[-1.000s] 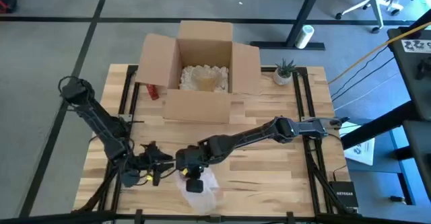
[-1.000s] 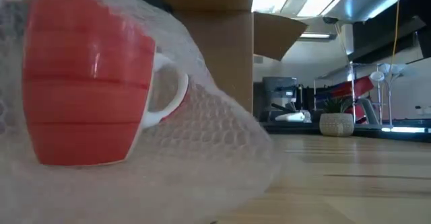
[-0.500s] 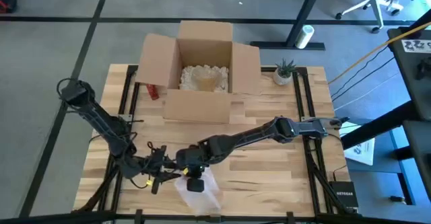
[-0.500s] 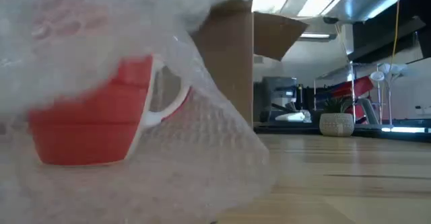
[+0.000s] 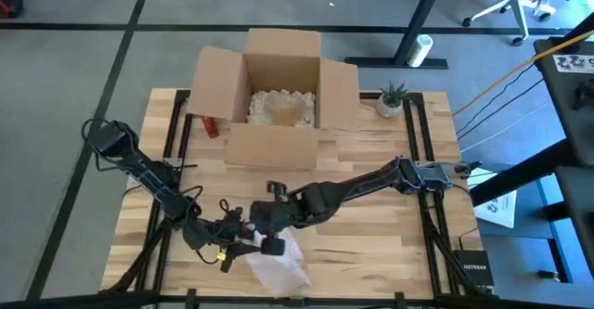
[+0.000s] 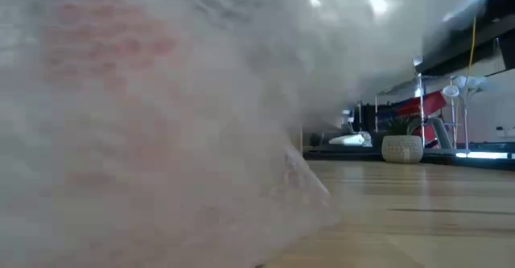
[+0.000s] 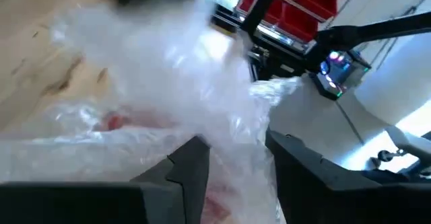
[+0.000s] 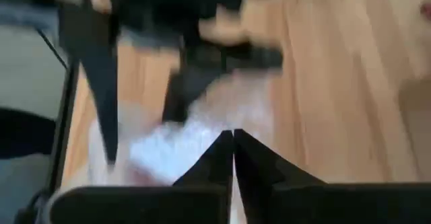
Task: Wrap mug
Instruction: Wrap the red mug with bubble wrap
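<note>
- We see the left arm reach low across the near left part of the wooden table (image 5: pixel 371 244), elbow out toward the table's left edge, forearm slanting in toward the middle.
- Left gripper (image 5: pixel 243 244) sits at the near centre, against the bubble wrap (image 5: pixel 278 267). In the left wrist view its two dark fingers (image 7: pixel 192 167) stand apart with a fold of wrap between them; we cannot tell whether they pinch it.
- The right arm stretches from the table's right side, low and nearly flat, wrist turned toward the left arm.
- Right gripper (image 5: pixel 271 244) is just beside the left one, at the wrap's upper edge. In the right wrist view its fingers (image 8: pixel 219 158) meet tip to tip, pressed closed; nothing visible between them.
- The mug (image 6: pixel 105 115) lies under the wrap near the table's front edge. In the low view it is only a red blur behind the plastic, which fills most of that view.
- Well behind stands an open cardboard box (image 5: pixel 277 100) with pale filling, and a small potted plant (image 5: pixel 391 98) near the far right corner.
</note>
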Robot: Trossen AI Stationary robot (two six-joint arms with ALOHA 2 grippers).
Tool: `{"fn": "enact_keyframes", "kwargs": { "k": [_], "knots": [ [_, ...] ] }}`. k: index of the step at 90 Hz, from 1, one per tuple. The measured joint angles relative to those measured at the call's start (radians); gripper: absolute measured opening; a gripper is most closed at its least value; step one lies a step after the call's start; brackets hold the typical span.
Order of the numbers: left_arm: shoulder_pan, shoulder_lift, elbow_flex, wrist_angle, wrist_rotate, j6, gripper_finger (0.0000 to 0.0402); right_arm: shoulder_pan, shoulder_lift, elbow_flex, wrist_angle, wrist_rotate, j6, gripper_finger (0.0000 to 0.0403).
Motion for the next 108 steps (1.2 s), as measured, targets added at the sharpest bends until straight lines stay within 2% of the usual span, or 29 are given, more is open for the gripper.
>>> {"fn": "enact_keyframes", "kwargs": {
  "k": [34, 56, 75, 84, 95, 108],
  "knots": [
    [-0.034, 0.000, 0.020, -0.017, 0.004, 0.028, 0.0129, -0.006, 0.104, -0.006, 0.015, -0.267, 0.033, 0.0000],
    [-0.091, -0.038, 0.020, -0.042, -0.010, 0.018, 0.0129, -0.002, 0.145, -0.002, 0.027, -0.302, 0.059, 0.0000],
    [-0.200, -0.111, 0.021, -0.127, -0.186, 0.004, 0.0129, -0.009, 0.193, -0.004, 0.046, -0.308, 0.058, 0.0000],
    [-0.251, -0.128, 0.021, -0.174, -0.265, -0.057, 0.0129, -0.016, 0.201, -0.004, 0.060, -0.287, 0.059, 0.0000],
    [-0.275, -0.117, 0.020, -0.244, -0.273, -0.195, 0.0129, -0.022, 0.204, -0.004, 0.086, -0.214, 0.079, 0.0000],
    [-0.261, -0.059, 0.020, -0.227, -0.254, -0.277, 0.0129, -0.029, 0.208, -0.006, 0.165, -0.130, 0.121, 0.0000]
  ]
}}
